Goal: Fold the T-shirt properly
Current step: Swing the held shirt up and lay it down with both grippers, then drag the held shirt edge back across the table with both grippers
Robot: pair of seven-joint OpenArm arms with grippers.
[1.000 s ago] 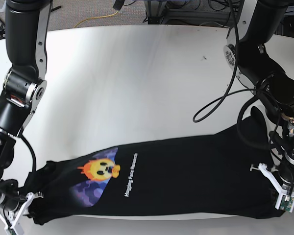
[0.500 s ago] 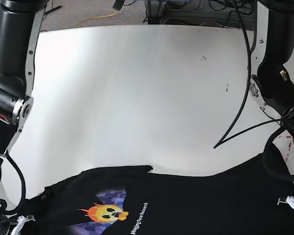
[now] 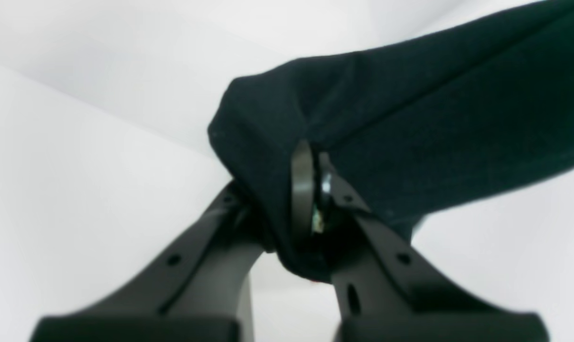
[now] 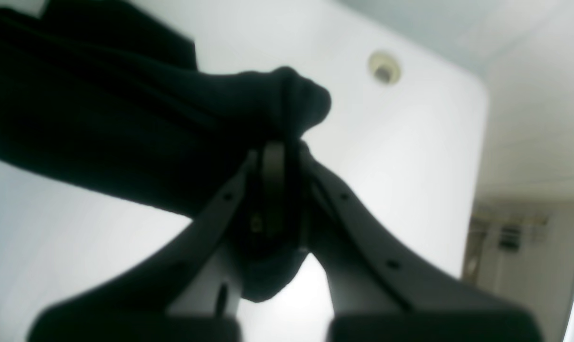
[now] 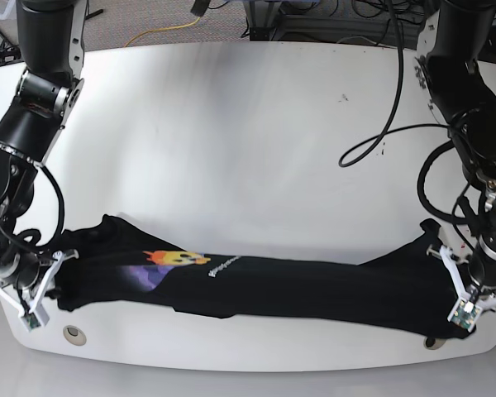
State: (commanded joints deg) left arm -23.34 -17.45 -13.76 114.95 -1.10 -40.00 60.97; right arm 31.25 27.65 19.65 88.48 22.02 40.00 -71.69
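**Both hands clamped on shirt ends, shirt stretched along near counter edge**

Left hand [image 3: 310,190]: fingers [image 3: 302,190] closed on a bunched fold of the T-shirt [image 3: 410,123]. Black fabric wraps over the fingertips and runs up and to the right in the left wrist view. In the base view this hand [image 5: 467,302] sits at the right end of the shirt, near the front edge of the counter [image 5: 248,149].

Right hand [image 4: 279,175]: clenched on a rolled wad of the same fabric, cloth trailing off to the upper left in the right wrist view. In the base view it [image 5: 29,289] holds the left end.

T-shirt [image 5: 314,289]: a long, narrow band between the two hands, parallel to the counter's near edge. The middle hangs in the air; the ends are lifted. The yellow-and-purple graphic [image 5: 169,263] and white text [image 5: 221,265] face up, left of centre, partly creased into the fold.

A round grommet [image 5: 73,334] sits in the counter just below the shirt's left end. Black cables [image 5: 380,141] hang from the left arm over the far right of the counter.
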